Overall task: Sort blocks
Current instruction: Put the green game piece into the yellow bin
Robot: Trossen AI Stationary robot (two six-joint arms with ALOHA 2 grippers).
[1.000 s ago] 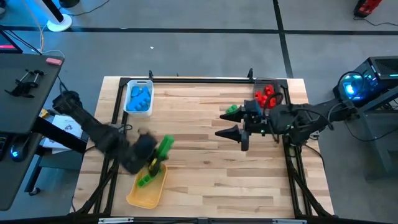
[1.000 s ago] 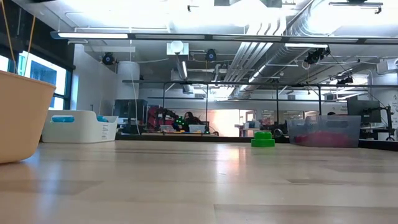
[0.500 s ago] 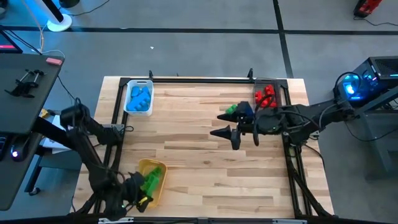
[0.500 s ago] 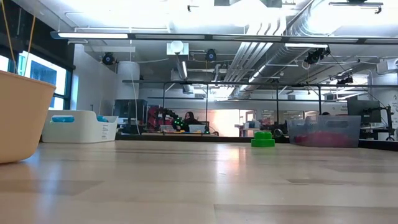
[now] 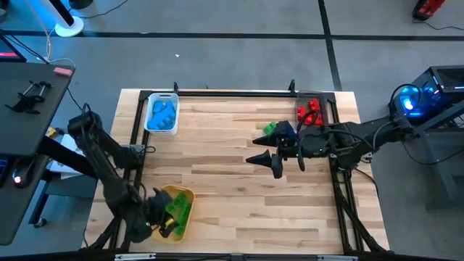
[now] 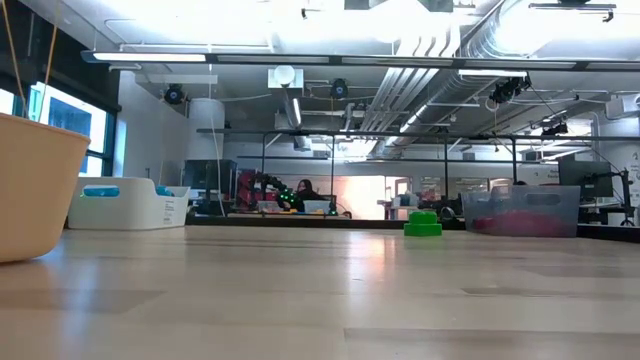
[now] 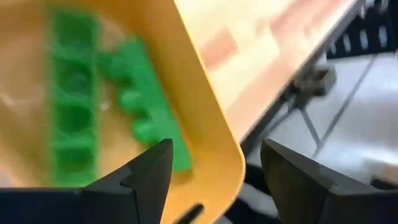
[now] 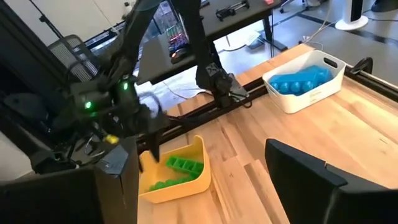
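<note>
The yellow tray [image 5: 176,210] sits at the table's near-left corner with green blocks [image 7: 74,112] lying in it. My left gripper [image 5: 156,219] is open, just near-left of the tray; its fingers [image 7: 149,177] stand over the tray's rim [image 7: 214,143] and touch nothing. One green block [image 5: 270,129] rests flat on the table right of centre and also shows as the green block [image 6: 422,223] in the low view. My right gripper [image 5: 264,162] is open and empty, a little nearer than that block. Blue blocks [image 5: 162,112] fill the white tray; red blocks [image 5: 310,111] lie in the grey tray.
The white tray [image 5: 161,114] stands at the far-left of the table and the grey tray [image 5: 312,109] at the far-right. A black frame rail [image 5: 232,92] runs round the table's edges. Bare wood [image 5: 217,159] lies between the trays.
My left gripper has swung from above the yellow tray's far end toward the table's near-left corner, ending beside the tray. The long green block seen at it a second ago now lies in the tray. My right gripper has shifted slightly toward the table's left.
</note>
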